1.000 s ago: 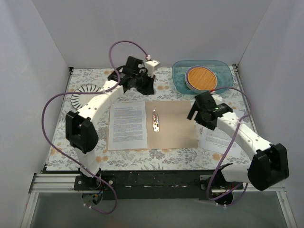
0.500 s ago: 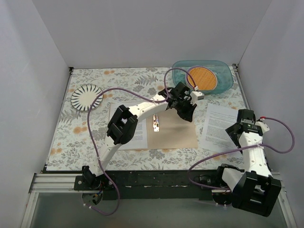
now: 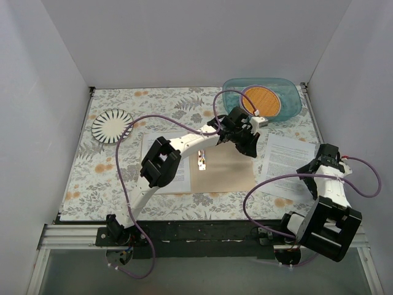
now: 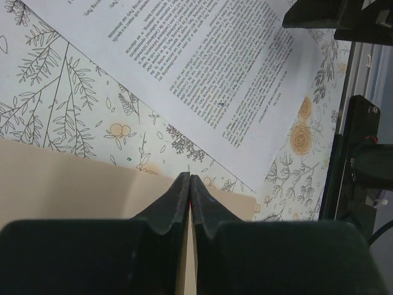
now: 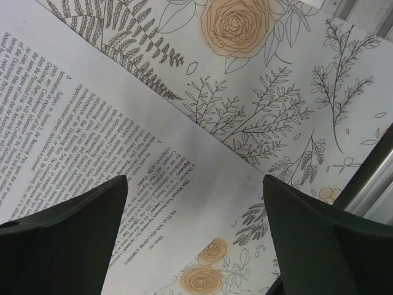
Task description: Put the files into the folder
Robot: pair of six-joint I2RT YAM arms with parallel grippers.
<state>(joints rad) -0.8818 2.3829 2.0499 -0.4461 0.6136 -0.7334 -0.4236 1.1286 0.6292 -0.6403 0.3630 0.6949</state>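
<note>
The brown folder (image 3: 227,171) lies open at mid-table, with a metal clip (image 3: 201,161) at its spine and one white printed sheet (image 3: 166,161) on its left half. A second printed sheet (image 3: 284,157) lies on the floral cloth to the folder's right. My left gripper (image 3: 251,149) reaches across to the folder's far right edge. In the left wrist view it (image 4: 190,177) is shut above that edge (image 4: 67,184), with only a thin pale sliver at the tips. My right gripper (image 3: 314,167) is open over the loose sheet's near corner (image 5: 123,123), with its fingers (image 5: 67,233) spread wide.
A teal tray (image 3: 232,93) with an orange round plate (image 3: 261,101) stands at the back right, close to the left wrist. A striped plate (image 3: 112,125) sits at the back left. The black front rail (image 4: 362,184) runs along the near edge.
The left arm swung from the back left across to the folder's right edge, then shifted slightly right. The right arm pulled back from the folder and now hovers over the loose sheet's near corner.
</note>
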